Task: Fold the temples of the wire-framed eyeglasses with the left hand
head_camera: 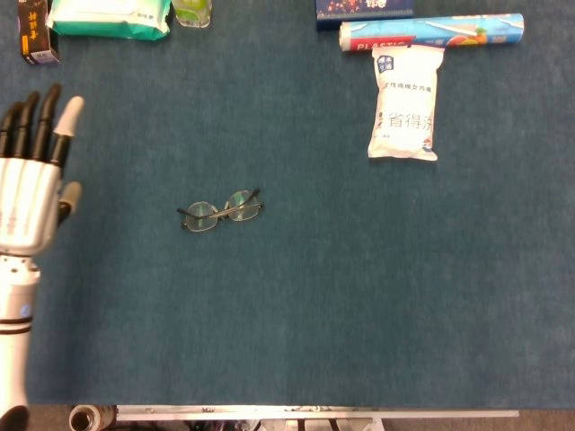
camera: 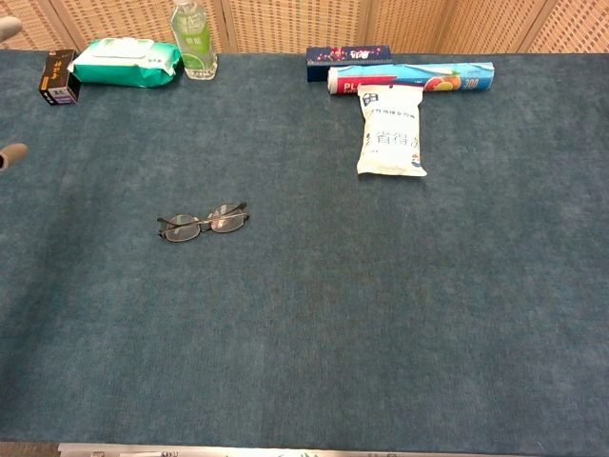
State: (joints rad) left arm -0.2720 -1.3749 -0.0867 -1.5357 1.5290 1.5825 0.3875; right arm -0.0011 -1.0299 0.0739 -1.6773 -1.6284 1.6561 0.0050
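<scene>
Eyeglasses (head_camera: 221, 209) lie alone on the blue table cover (head_camera: 296, 305), left of centre, lenses side by side, frame slightly askew; chest view shows them the same way (camera: 203, 222). Temples seem tucked behind the lenses, but the wire is too thin to be sure of either one. Left hand (head_camera: 29, 193) sits at the far left edge of the head view, well apart from the glasses, back of the hand toward the camera, fingers straight and close together, thumb out to the side, holding nothing; its outer side is cut off by the frame. In the chest view only two pale fingertips of it poke in at the left border, the rest out of frame. Right hand appears in neither view. Far side of the table: white bag (head_camera: 406, 103) with printed characters, a long roll of plastic wrap (head_camera: 431, 32) touching its top, a dark box (camera: 348, 56) behind that. Far left corner: green wipes pack (camera: 127, 61), clear bottle (camera: 193, 38), small dark box (camera: 60, 76); all three are cropped at the top of the head view.
</scene>
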